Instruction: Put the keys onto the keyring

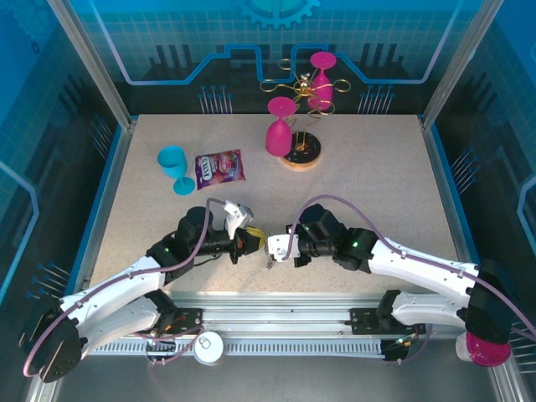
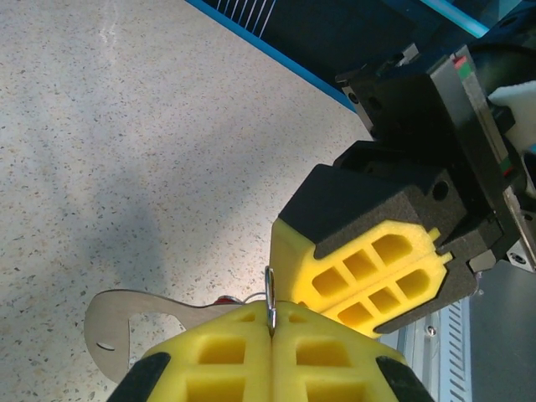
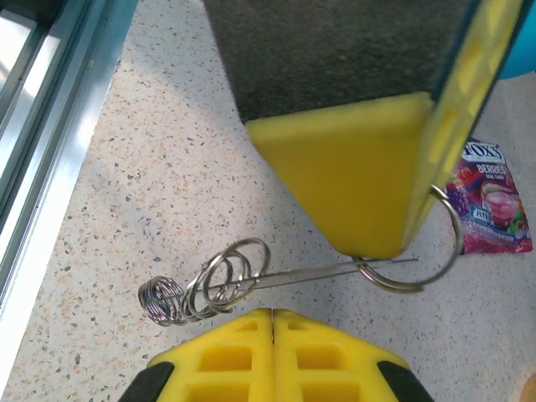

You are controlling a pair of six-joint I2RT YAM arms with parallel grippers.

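Observation:
My two grippers meet tip to tip well above the near middle of the table, the left gripper (image 1: 248, 243) from the left, the right gripper (image 1: 281, 249) from the right. In the left wrist view my left gripper (image 2: 270, 325) is shut on a thin wire ring (image 2: 268, 295) of the keyring, whose flat grey plate (image 2: 117, 322) juts out left. A sliver of the key's red head (image 2: 224, 299) peeks above the plate. The right wrist view shows the keyring (image 3: 335, 271) edge-on, its small wire rings (image 3: 213, 280) just beyond my shut right gripper (image 3: 272, 315); nothing shows between those pads.
A purple candy packet (image 1: 219, 169) and a blue goblet (image 1: 173, 163) lie at the back left. Pink goblets (image 1: 280, 130) stand at a gold wire rack (image 1: 301, 88) on a wooden base at the back. Blue rails edge the table, and a white can (image 1: 209, 346) sits at the front.

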